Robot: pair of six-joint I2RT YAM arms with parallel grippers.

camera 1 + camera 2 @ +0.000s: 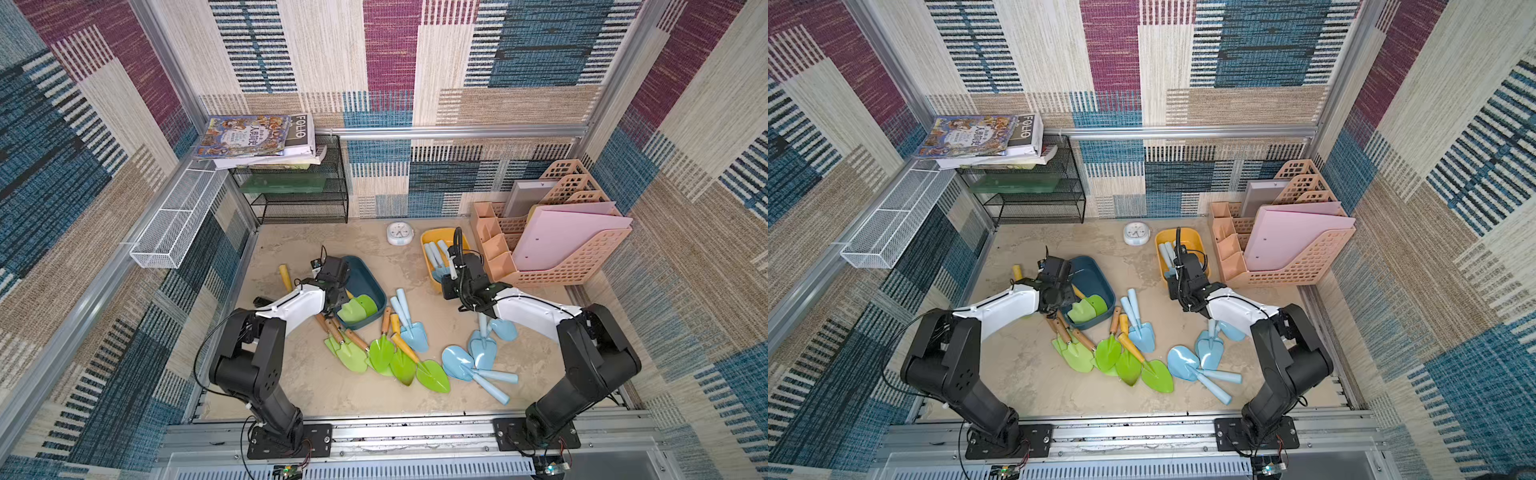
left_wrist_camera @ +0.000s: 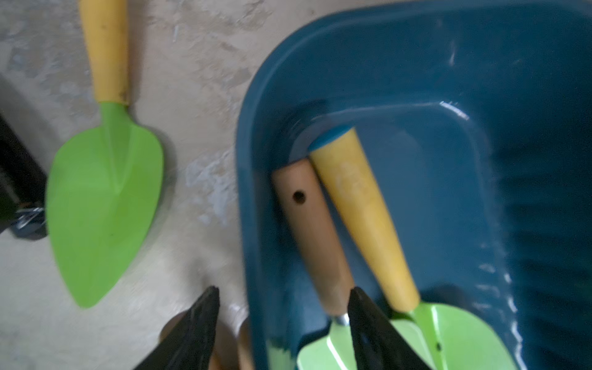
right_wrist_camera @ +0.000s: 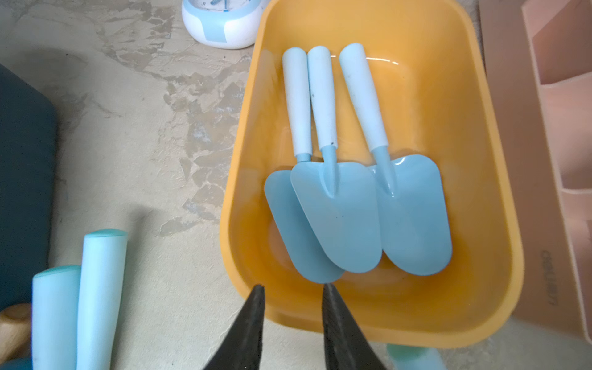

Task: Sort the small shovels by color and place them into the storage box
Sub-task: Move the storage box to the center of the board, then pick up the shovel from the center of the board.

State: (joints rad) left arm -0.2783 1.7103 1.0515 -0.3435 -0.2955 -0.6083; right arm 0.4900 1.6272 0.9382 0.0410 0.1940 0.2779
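Tabletop [image 1: 332, 392] looks crowded w/ overlapping green shovels [image 1: 381, 352], so left gripper [image 2: 284, 290] (jaws apart & empty, like right gripper [image 3: 293, 286]) could snag 2 at once.

My top views are bright but bend at the edges. My left wrist picture is blurry. Light glints on the blue bin [image 2: 416, 64] and yellow bin [image 3: 448, 96]. Soft shadows lie on the counter [image 3: 144, 144].

We were looking into a lab test booth staged as an office: aluminium framing [image 1: 457, 132], carpet-patterned walls [image 1: 390, 54], two robot arms [image 1: 257, 365] bolted to a base rail [image 1: 415, 432], with books [image 1: 245, 135], a mesh shelf [image 1: 303, 203] and a file rack [image 1: 573, 266] along the bench [image 1: 332, 395].
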